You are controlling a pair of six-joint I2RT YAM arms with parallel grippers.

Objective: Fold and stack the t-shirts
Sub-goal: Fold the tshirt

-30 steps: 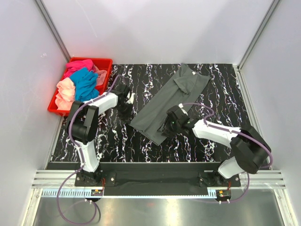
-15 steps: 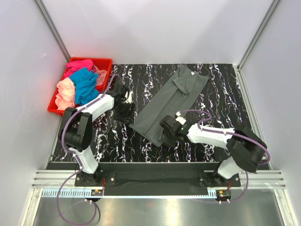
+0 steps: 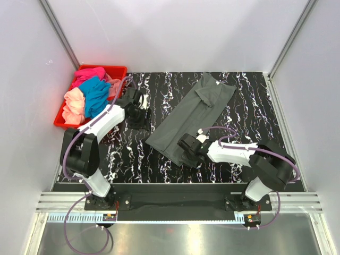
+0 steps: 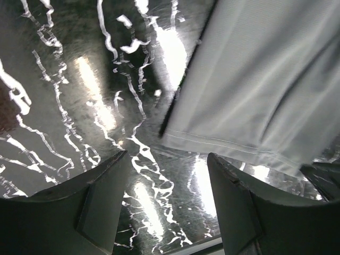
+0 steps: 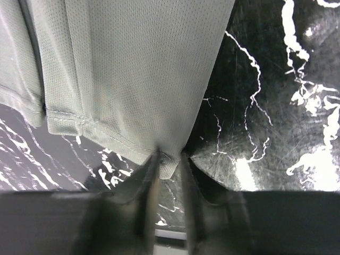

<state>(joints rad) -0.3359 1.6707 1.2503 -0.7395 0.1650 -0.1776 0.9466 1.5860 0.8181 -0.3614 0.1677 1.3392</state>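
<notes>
A dark grey t-shirt lies folded lengthwise in a long diagonal strip on the black marbled table. My right gripper is at its near corner. In the right wrist view the fingers are pinched together on the hem corner of the grey t-shirt. My left gripper hovers left of the strip, open and holding nothing. In its wrist view the fingers stand wide over bare table, with the grey t-shirt's hem just beyond them. Pink, teal and peach t-shirts lie bunched in the crate.
The red plastic crate stands at the table's far left corner, close behind my left arm. White walls with metal posts enclose the table on three sides. A black rail runs along the near edge.
My right gripper moved down along the grey t-shirt to its near corner and closed on the hem. My left gripper opened, and its arm swung toward the crate.
</notes>
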